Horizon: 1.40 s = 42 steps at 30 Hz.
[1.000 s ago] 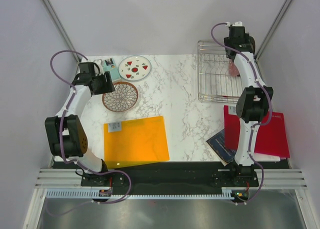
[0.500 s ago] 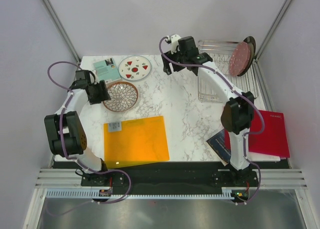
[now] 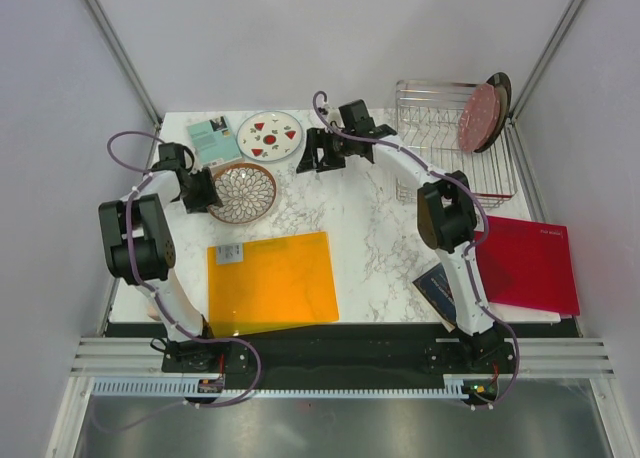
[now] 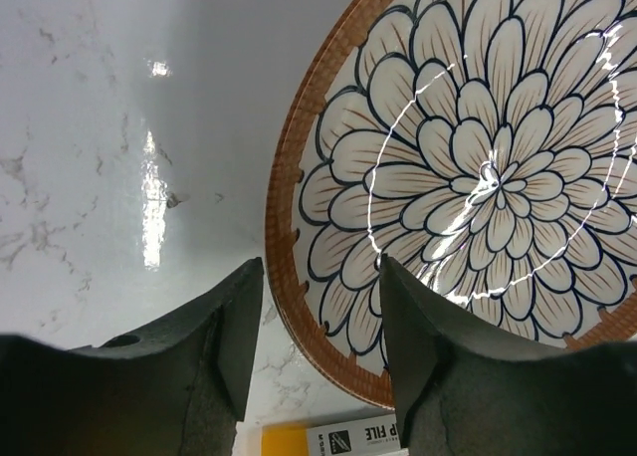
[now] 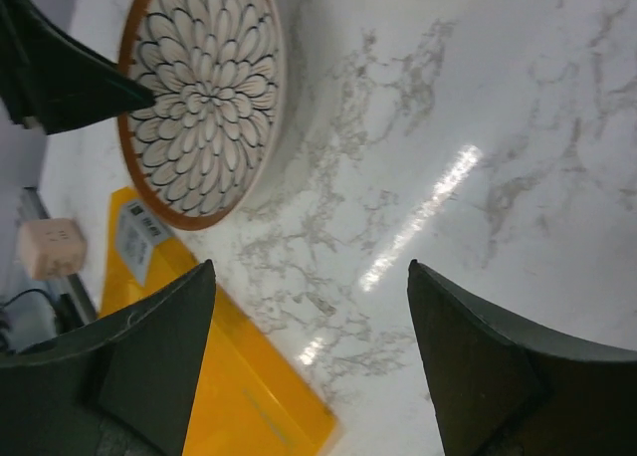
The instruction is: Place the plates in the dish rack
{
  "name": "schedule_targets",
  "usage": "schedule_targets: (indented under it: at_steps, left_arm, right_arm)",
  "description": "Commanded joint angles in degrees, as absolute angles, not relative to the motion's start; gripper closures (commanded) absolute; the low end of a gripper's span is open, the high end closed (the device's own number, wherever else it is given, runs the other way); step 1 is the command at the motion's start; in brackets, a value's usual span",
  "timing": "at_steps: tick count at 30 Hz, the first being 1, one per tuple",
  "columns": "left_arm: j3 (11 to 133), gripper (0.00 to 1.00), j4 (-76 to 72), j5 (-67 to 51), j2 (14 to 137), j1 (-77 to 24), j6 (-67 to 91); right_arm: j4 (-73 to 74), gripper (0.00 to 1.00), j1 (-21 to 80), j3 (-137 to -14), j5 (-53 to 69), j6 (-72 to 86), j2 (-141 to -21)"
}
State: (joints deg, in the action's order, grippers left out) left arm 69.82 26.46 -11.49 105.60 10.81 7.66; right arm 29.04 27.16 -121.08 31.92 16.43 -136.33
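The maroon-lattice plate (image 3: pixel 243 191) lies flat at the table's left. My left gripper (image 3: pixel 203 190) is open at its left edge; in the left wrist view the left gripper (image 4: pixel 318 267) stands astride the brown rim of the lattice plate (image 4: pixel 478 177), one finger outside and one over the inside. The white plate with red and green shapes (image 3: pixel 270 136) lies behind it. My right gripper (image 3: pixel 310 156) hangs open just right of that plate, and the right gripper (image 5: pixel 311 267) has only marble between its fingers. The pink plate (image 3: pixel 479 117) and the dark-rimmed plate (image 3: pixel 499 90) stand on edge in the dish rack (image 3: pixel 440 173).
A flat orange sheet (image 3: pixel 272 281) lies in front of the lattice plate. A teal card (image 3: pixel 212 138) sits at the back left. A red sheet (image 3: pixel 525 263) and a dark booklet (image 3: pixel 440 286) lie at the front right.
My right arm has swung from the dish rack leftwards across the table to beside the white plate, jaws wider. My left gripper has come down onto the lattice plate's left rim and narrowed a little.
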Motion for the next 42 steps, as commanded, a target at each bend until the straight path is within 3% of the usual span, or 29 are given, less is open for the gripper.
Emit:
schedule_targets:
  at_steps: [1,3,7,10,22,32,34,37,38,39,40,41,42]
  left_arm:
    - [73.83,0.52,25.31,-16.41,107.92,11.07,9.23]
    - [74.0,0.6,25.22,-18.97,108.19,10.99,9.4]
    - [72.87,0.88,24.87,-20.74,108.46,11.07,9.67]
    - [71.81,0.97,24.52,-21.44,108.46,11.07,9.93]
    - [71.54,0.98,23.82,-27.42,109.77,10.81,10.11]
    - [70.84,0.98,23.73,-29.27,110.13,9.58,10.02]
    - [70.67,0.98,23.73,-29.44,110.21,9.23,9.93]
    - [70.49,0.98,23.64,-29.36,110.39,8.96,10.11]
    - [70.58,0.96,23.47,-29.36,110.48,8.88,10.28]
    - [70.66,0.9,23.47,-29.01,110.48,8.88,10.2]
    - [70.75,0.86,23.38,-28.66,110.57,8.88,10.54]
    - [70.84,0.82,23.2,-28.39,110.65,8.88,10.63]
    - [70.93,0.7,23.2,-27.61,110.48,8.88,10.81]
  right_arm:
    - [15.32,0.16,27.77,-118.83,46.31,31.71,-138.25]
    - [13.72,0.16,28.21,-117.95,47.19,35.06,-139.39]
    - [12.04,0.16,29.18,-117.77,47.2,37.0,-141.85]
    - [11.25,0.16,29.53,-117.51,46.41,38.58,-144.57]
    - [9.06,0.18,31.81,-119.62,44.74,41.83,-150.64]
    - [7.56,0.28,32.7,-120.94,43.42,42.89,-152.58]
    - [7.38,0.34,32.69,-120.85,43.5,42.8,-152.75]
    - [7.47,0.52,32.78,-120.24,43.59,42.02,-152.14]
    - [7.47,0.69,32.61,-120.06,43.77,41.4,-151.79]
    - [7.47,0.78,32.43,-119.8,43.77,40.79,-151.35]
    - [7.56,0.95,32.43,-119.36,43.77,40.52,-150.48]
    - [7.65,1.0,32.08,-119.27,43.51,40.08,-149.95]
    - [8.69,1.0,31.91,-119.18,43.24,39.3,-149.33]
